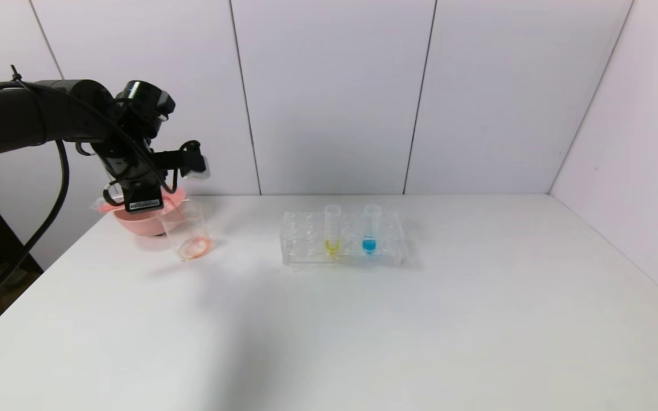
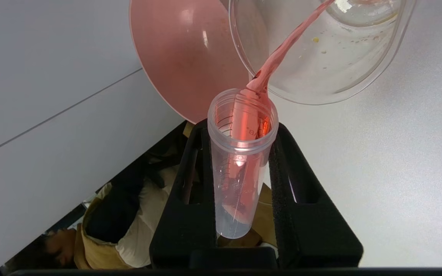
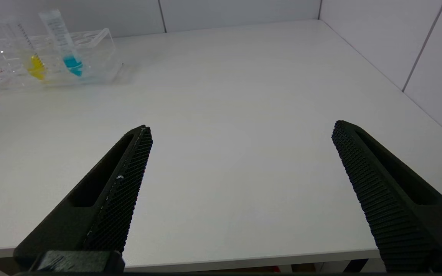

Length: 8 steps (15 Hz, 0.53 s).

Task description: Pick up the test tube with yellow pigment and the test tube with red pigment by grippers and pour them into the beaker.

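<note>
My left gripper is at the table's far left, above the beaker. In the left wrist view it is shut on the test tube with red pigment. The tube is tipped mouth-down, and a red stream runs from it into the beaker. A little red liquid lies in the beaker's bottom. The test tube with yellow pigment stands upright in the clear rack at mid-table; it also shows in the right wrist view. My right gripper is open and empty over the table's near edge, out of the head view.
A pink bowl stands just behind the beaker; it also shows in the left wrist view. A tube with blue liquid stands in the rack beside the yellow one. White walls close the back and right sides.
</note>
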Motion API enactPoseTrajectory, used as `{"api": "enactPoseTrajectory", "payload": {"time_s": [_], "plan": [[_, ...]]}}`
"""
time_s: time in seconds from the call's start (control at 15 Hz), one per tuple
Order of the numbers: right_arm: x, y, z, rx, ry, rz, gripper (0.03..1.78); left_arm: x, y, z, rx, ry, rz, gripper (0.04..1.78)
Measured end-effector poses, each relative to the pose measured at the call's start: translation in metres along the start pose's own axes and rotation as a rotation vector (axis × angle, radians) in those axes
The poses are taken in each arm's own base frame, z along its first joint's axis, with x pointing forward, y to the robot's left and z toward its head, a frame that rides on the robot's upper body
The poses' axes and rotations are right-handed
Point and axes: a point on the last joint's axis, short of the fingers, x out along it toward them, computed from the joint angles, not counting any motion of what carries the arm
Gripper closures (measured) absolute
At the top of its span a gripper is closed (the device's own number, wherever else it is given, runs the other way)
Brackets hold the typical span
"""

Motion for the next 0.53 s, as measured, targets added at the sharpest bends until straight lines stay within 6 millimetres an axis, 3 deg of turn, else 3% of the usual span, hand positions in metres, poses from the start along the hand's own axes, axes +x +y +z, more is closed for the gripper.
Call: {"api": "enactPoseTrajectory", "payload": {"time_s": [0.53], "plan": [[0.0000,0.0000,0.0000,0.000,0.000,0.000,0.10,-0.0015,-0.0066,0.0100,0.032,0.070,0.025,1.39]]}}
